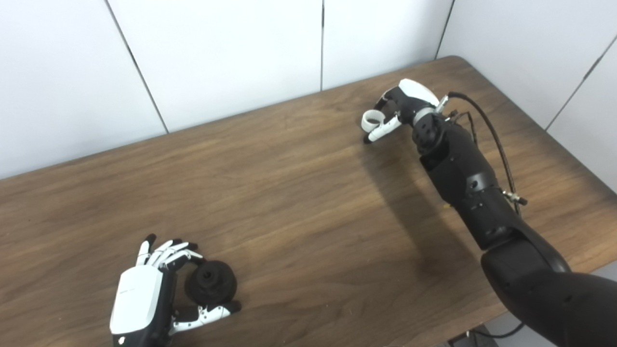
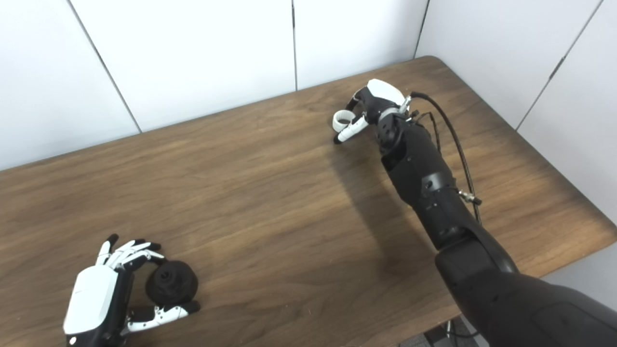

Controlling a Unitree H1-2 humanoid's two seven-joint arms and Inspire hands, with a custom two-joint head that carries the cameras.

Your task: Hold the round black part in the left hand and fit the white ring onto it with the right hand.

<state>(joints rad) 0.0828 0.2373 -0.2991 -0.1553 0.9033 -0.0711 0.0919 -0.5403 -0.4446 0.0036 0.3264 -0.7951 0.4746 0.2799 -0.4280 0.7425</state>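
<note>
A brown wood-grain bench stands against white wall panels, its far right corner rounded. At the near left edge, the left robot hand lies low on the surface with its fingers curled over the top of the round black part and its thumb below it, cupping the part between them; the part rests on the bench with its central hole facing up. Well apart, at the far right, the right robot hand is part open around the white ring, with it between thumb and fingers, resting on the wood. A black cable runs along the right forearm.
</note>
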